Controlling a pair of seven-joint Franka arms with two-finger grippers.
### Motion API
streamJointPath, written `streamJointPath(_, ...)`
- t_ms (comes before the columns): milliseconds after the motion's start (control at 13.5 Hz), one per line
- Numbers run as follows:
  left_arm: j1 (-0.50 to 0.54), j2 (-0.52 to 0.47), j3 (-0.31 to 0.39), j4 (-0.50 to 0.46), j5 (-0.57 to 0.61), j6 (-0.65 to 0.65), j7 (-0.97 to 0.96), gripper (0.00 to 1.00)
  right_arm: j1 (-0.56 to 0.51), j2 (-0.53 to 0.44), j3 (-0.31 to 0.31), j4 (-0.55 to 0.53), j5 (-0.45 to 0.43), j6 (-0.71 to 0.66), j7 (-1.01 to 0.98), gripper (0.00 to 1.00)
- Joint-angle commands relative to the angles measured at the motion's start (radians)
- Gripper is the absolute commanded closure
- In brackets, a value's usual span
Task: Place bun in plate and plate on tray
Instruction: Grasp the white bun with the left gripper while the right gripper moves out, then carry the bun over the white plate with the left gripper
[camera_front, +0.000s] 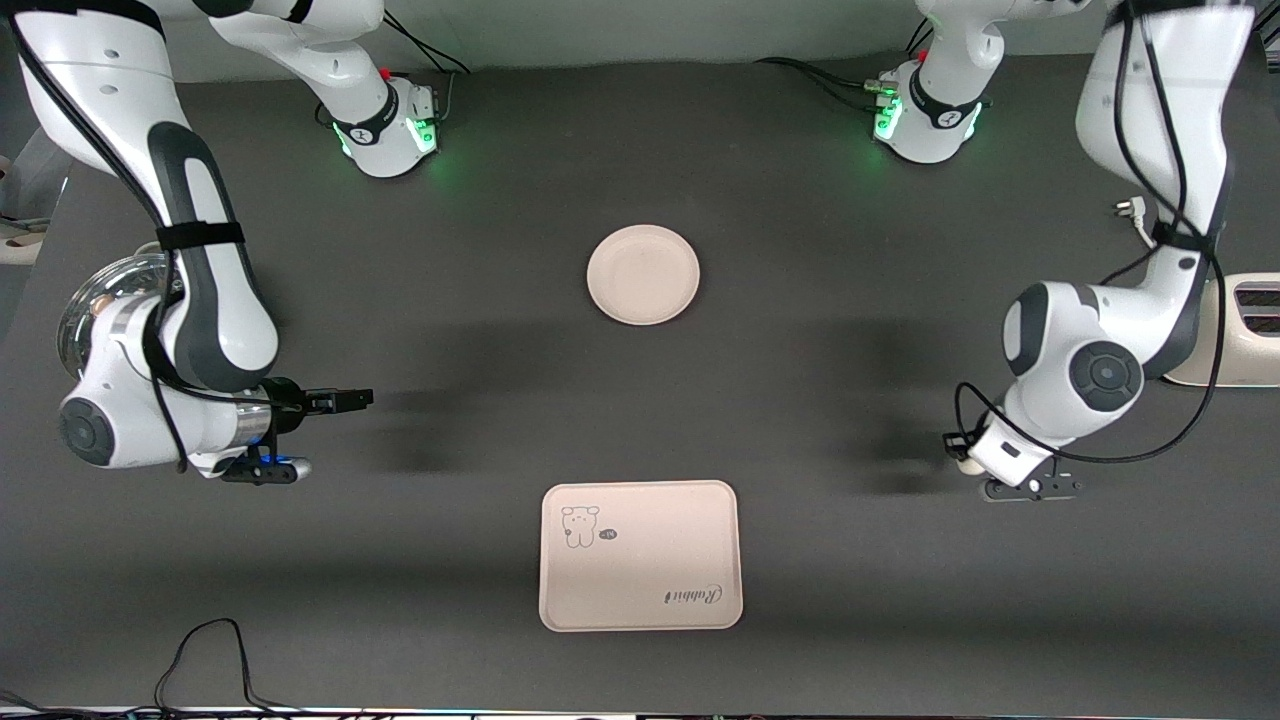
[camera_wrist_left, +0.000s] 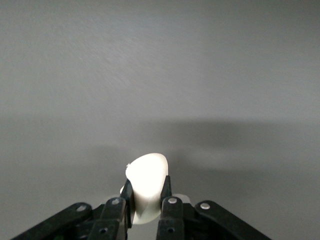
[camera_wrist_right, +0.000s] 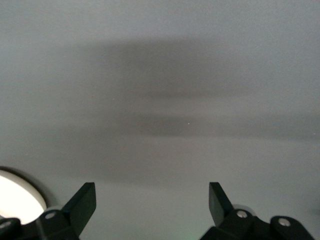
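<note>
The bun (camera_wrist_left: 146, 181) sits pinched between the two fingers of the left gripper (camera_wrist_left: 148, 192), above the tabletop near the left arm's end of the table (camera_front: 800, 420). In the left wrist view its pale rounded top stands above the fingertips, while its lower part shows between the fingers. In the front view only a sliver of the bun (camera_front: 966, 464) peeks out beside the left gripper (camera_front: 975, 468) — the wrist and camera bracket cover the rest.

The plate (camera_front: 643, 274) lies flat near the middle of the table, well apart from the bun and closer to the robots' bases. The tray (camera_front: 640, 556) lies flat near the table's edge closest to the front camera, in line with the plate and well apart from it; its bear drawing and script face up.

The right gripper (camera_front: 345, 400) waits toward the right arm's end of the table, its fingers (camera_wrist_right: 80, 205) spread wide with nothing between them. A pale round shape (camera_wrist_right: 17, 197) at the corner of the right wrist view is cut off and hard to identify.
</note>
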Motion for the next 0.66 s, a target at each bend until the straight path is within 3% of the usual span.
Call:
streamJointPath(0,-0.107,-0.218,-0.029,-0.035,-0.018,-0.266,-0.198,0.76,0.005,0.032,-0.002,0.022,0.019,0.007,0.031,0.0)
streamJointPath(148,-0.13,-0.328,-0.105,-0.035,-0.147,-0.397,-0.278,0.75,0.009,0.044,0.006,0.025,0.016,0.008,0.174,0.0)
streamJointPath(369,-0.168,-0.366,-0.286,-0.018,-0.176,-0.381,-0.61,0.74,0.074,0.098,0.006,0.102,0.018,0.01,0.298,0.0)
streamJointPath(443,-0.187,-0.36,-0.341,-0.018,-0.176,-0.346,-0.71,0.73,0.083,0.101,0.006,0.11,0.016,0.016,0.281,0.17)
streamJointPath(591,-0.268,-0.321,-0.408,-0.024,-0.175,-0.236,-0.876,0.73,0.083,0.099,0.006,0.123,0.024,0.021,0.229,0.94)
